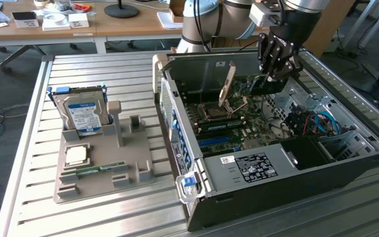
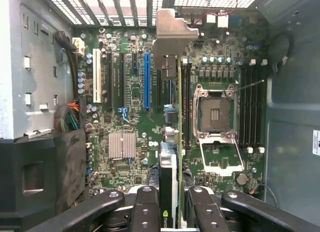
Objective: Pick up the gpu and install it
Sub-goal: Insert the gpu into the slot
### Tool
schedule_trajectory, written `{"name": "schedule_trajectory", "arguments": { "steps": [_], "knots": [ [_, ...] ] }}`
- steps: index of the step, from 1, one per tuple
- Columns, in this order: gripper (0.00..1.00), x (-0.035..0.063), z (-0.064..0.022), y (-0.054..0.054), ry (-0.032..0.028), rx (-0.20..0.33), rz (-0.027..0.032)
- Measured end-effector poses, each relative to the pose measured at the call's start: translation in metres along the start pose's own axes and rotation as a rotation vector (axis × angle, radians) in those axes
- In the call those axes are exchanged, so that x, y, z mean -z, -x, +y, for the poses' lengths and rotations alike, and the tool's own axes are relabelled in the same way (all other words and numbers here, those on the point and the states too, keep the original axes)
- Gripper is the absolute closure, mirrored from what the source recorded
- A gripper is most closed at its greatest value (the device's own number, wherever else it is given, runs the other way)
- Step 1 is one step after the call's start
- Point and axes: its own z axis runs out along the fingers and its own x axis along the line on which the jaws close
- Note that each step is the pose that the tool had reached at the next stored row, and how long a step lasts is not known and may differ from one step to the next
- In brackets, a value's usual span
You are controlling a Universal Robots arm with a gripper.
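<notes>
Clamping the gpu (image 2: 169, 164) edge-on between them, the jaws hold it inside the case (image 1: 275, 187), motherboard (image 2: 130, 117) beneath them.

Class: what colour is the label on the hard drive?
The label is blue and white, clearest in the exterior view.

An open computer case (image 1: 255, 197) lies on its side on a slatted metal table (image 1: 110, 74), its motherboard (image 1: 232, 123) facing up. The gripper (image 1: 276, 76) reaches down into the case's far end, its fingers clamped on the graphics card (image 1: 263, 88), which stands on edge over the motherboard with its silvery bracket (image 1: 230, 81) toward the case's back wall. At the exterior view's left, a grey holder (image 1: 104, 182) carries an upright hard drive (image 1: 81, 113), a processor chip (image 1: 77, 155) and a green memory stick (image 1: 100, 169).
</notes>
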Motion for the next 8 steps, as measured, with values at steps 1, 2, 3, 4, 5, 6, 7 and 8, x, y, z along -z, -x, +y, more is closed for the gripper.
{"name": "schedule_trajectory", "arguments": {
  "steps": [1,2,3,4,5,6,7,8],
  "knots": [
    [0.73,-0.0005,0.0002,0.0000,0.0000,0.000,0.0001],
    [0.73,-0.0008,0.0003,0.0000,0.0000,0.000,0.0002],
    [0.73,-0.0010,0.0006,0.0000,0.0000,0.000,0.0003],
    [0.73,-0.0011,0.0007,-0.0001,0.0000,0.000,0.0002],
    [0.73,-0.0012,0.0007,0.0000,0.0000,0.000,0.0000],
    [0.73,-0.0012,0.0007,0.0000,0.0000,0.000,0.0000],
    [0.73,-0.0012,0.0007,0.0000,0.0000,0.000,0.0001],
    [0.73,-0.0012,0.0007,0.0000,0.0000,0.000,0.0000]
  ]
}}
